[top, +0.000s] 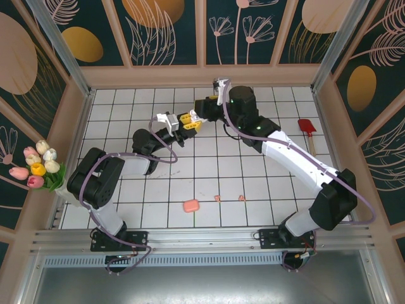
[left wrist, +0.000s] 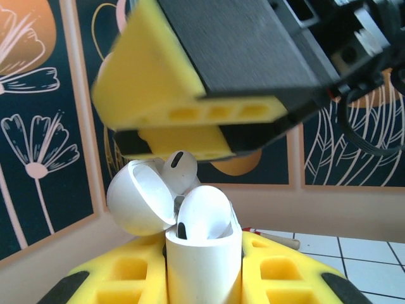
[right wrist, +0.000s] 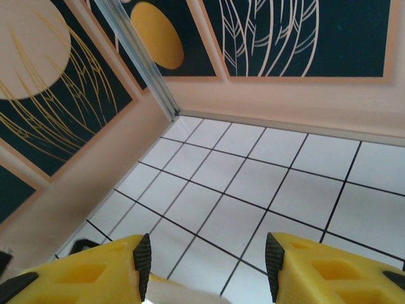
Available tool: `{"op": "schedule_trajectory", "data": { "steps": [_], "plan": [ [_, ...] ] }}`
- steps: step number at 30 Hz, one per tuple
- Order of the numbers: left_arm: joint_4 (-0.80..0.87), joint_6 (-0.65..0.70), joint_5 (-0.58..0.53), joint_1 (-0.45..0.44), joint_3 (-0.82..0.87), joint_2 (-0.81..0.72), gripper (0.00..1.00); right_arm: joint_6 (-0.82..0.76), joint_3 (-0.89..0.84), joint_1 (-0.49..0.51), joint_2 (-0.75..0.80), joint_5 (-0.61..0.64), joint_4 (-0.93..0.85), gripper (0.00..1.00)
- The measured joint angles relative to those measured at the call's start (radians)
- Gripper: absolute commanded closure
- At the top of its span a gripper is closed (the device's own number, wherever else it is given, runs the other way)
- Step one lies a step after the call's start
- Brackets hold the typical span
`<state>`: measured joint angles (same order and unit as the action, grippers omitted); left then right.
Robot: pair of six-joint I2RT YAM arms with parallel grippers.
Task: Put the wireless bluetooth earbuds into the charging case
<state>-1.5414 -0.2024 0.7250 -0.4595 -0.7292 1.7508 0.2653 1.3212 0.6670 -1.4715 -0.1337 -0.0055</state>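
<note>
My left gripper [top: 185, 125] [left wrist: 204, 269] is shut on a white charging case [left wrist: 204, 259] and holds it upright above the tiled floor, lid [left wrist: 136, 199] swung open to the left. Two white earbuds sit in the case, one [left wrist: 202, 212] at the front and one [left wrist: 180, 167] behind it. My right gripper [top: 201, 114] [right wrist: 207, 256] hovers right over the case, open, with nothing between its pads; its yellow finger [left wrist: 183, 95] hangs just above the earbuds. Two salmon-pink earbuds [top: 217, 198] [top: 241, 197] lie on the near tiles.
A salmon-pink case [top: 190, 206] lies on the near tiles, left of the pink earbuds. A red spatula [top: 308, 130] rests by the right wall. A tulip bunch [top: 39, 166] sits by the left wall. Walls ring the tiled floor [top: 158, 190].
</note>
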Motion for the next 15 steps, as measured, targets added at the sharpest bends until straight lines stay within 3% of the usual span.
{"op": "schedule_trajectory", "data": {
  "steps": [15],
  "plan": [
    [0.000, 0.020, 0.005, -0.003, 0.000, 0.000, 1.00, 0.083, -0.028, -0.054, 0.069, -0.050, 0.040, 0.47]
  ]
}}
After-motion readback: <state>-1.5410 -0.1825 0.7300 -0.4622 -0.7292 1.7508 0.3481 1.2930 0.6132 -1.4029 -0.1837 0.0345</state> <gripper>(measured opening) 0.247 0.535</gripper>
